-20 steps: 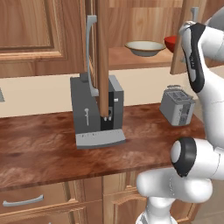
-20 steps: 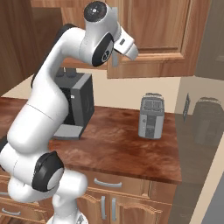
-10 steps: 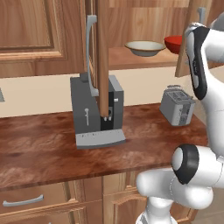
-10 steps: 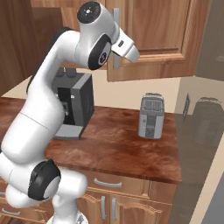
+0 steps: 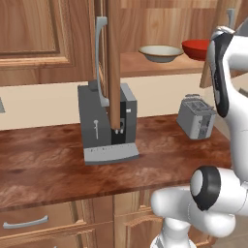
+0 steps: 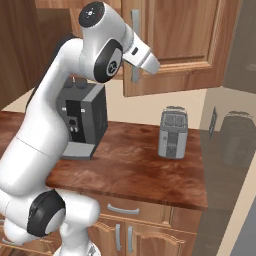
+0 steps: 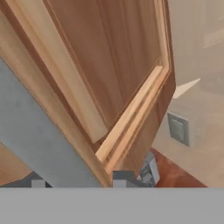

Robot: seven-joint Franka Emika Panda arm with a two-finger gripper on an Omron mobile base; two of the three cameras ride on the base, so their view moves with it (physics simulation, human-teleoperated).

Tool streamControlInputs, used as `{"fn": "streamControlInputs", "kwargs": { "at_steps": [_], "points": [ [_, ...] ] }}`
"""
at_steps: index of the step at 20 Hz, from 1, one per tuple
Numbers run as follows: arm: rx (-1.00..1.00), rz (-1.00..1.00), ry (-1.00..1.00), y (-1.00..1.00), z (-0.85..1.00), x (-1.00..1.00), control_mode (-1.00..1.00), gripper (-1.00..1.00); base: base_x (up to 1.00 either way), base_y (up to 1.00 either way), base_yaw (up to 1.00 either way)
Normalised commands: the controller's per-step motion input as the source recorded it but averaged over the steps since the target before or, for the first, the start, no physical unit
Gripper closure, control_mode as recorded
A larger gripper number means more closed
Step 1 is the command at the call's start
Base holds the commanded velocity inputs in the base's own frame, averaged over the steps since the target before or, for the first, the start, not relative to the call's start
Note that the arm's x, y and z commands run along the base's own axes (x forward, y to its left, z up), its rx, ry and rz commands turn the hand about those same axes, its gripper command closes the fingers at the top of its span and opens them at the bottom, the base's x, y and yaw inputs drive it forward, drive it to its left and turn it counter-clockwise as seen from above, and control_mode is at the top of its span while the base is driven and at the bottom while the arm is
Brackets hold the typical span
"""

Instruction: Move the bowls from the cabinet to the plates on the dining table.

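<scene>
The cabinet (image 5: pixel 145 65) stands open, its left door edge-on toward me. On its wooden shelf sit two bowls, the cream bowl (image 5: pixel 161 52) and, to its right, the red bowl (image 5: pixel 198 48). My gripper (image 7: pixel 81 180) is shut on the grey bar handle (image 7: pixel 39 131) of the cabinet's right door (image 6: pixel 175 40), and the bar fills the gap between the dark fingertips (image 7: pixel 124 177). In the right base view the same handle (image 6: pixel 135 45) runs down the door's left edge, just behind my forearm. The plates and the dining table are out of view.
A grey coffee machine (image 5: pixel 106 126) stands on the reddish-brown counter (image 5: pixel 48 164) under the left door. A silver toaster (image 5: pixel 196 116) sits to its right, below the shelf. Drawers and doors with grey handles run under the counter.
My arm has swung to the right with the handle in its grip, and the right door has swung further open. The red bowl, partly hidden behind the right door a second ago, now shows more on the shelf.
</scene>
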Motion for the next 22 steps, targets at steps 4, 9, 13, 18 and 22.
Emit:
{"fn": "streamControlInputs", "kwargs": {
  "at_steps": [4, 9, 13, 18, 22],
  "points": [
    [0.00, -0.11, 0.00, -0.93, 0.00, -0.57, -1.00, 1.00, 0.00, 0.00, 0.00],
    [0.00, -0.12, 0.00, -0.94, 0.00, -0.55, -1.00, 1.00, 0.00, 0.00, 0.00],
    [0.00, -0.12, 0.00, -1.00, -0.07, -0.49, -1.00, 1.00, 0.00, 0.00, 0.00],
    [0.00, -0.12, 0.01, -1.00, -0.11, -0.39, -1.00, 1.00, 0.00, 0.00, 0.00],
    [0.00, -0.12, 0.02, -0.97, -0.15, -0.33, -1.00, 1.00, 0.00, 0.00, 0.00]
  ]
}}
